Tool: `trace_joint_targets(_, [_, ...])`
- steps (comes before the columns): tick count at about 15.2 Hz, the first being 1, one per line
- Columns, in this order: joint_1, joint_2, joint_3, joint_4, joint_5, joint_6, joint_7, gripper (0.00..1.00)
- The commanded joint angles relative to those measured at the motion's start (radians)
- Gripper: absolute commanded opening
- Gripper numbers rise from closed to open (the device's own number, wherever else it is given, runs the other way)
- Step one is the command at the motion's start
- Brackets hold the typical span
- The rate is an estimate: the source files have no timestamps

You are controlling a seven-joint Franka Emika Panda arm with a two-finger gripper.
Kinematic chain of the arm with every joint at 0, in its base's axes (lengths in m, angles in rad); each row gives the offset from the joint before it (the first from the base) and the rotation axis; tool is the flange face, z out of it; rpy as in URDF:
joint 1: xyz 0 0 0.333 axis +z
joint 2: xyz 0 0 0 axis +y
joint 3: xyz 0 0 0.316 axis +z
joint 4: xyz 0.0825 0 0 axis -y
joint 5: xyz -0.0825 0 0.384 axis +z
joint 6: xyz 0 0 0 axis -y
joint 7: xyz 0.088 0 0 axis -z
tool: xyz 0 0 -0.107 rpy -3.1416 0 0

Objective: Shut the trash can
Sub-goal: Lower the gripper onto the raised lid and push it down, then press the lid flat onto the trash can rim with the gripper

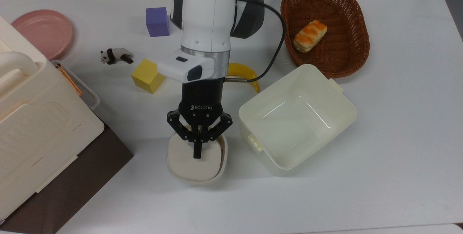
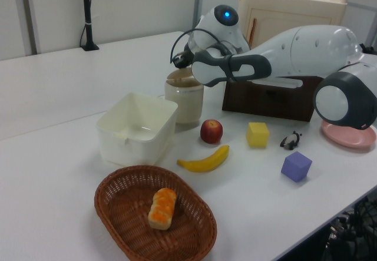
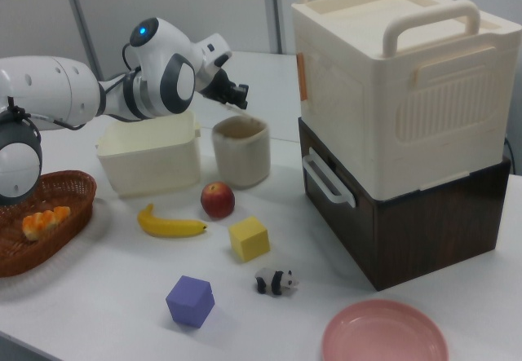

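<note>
The trash can [image 1: 197, 167] is a small cream-white bin in the middle of the table, just left of the lidless tub in the top view. Its flat lid lies down over the opening, slightly tilted. My gripper [image 1: 197, 155] is shut, and its joined black fingertips rest on the middle of the lid from above. In the left view the trash can [image 2: 184, 101] stands behind the apple with the wrist hanging over it. In the right view the gripper [image 3: 238, 94] hovers just above the trash can [image 3: 241, 153].
A lidless cream tub [image 1: 347, 100] stands right beside the can. In front of it are a banana [image 1: 251, 76], a yellow cube [image 1: 146, 75], a purple cube [image 1: 157, 21], a toy panda [image 1: 115, 56], an apple [image 2: 211, 131], a wicker basket [image 1: 356, 46] with bread, and a pink plate [image 1: 42, 33]. A big cream box [image 1: 36, 118] is at the top view's left.
</note>
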Motion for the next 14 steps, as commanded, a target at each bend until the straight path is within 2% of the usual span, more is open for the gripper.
trace_joint_targets(1, [0.028, -0.034, -0.017, -0.074, -0.004, 0.012, 0.028, 0.00])
trace_joint_targets(5, [0.029, -0.062, -0.018, -0.076, -0.004, 0.006, 0.030, 0.00])
trace_joint_targets(9, [0.029, -0.145, -0.018, -0.178, -0.005, -0.005, 0.030, 0.00])
trace_joint_targets(14, [0.031, -0.157, -0.018, -0.214, -0.007, -0.017, 0.037, 0.00])
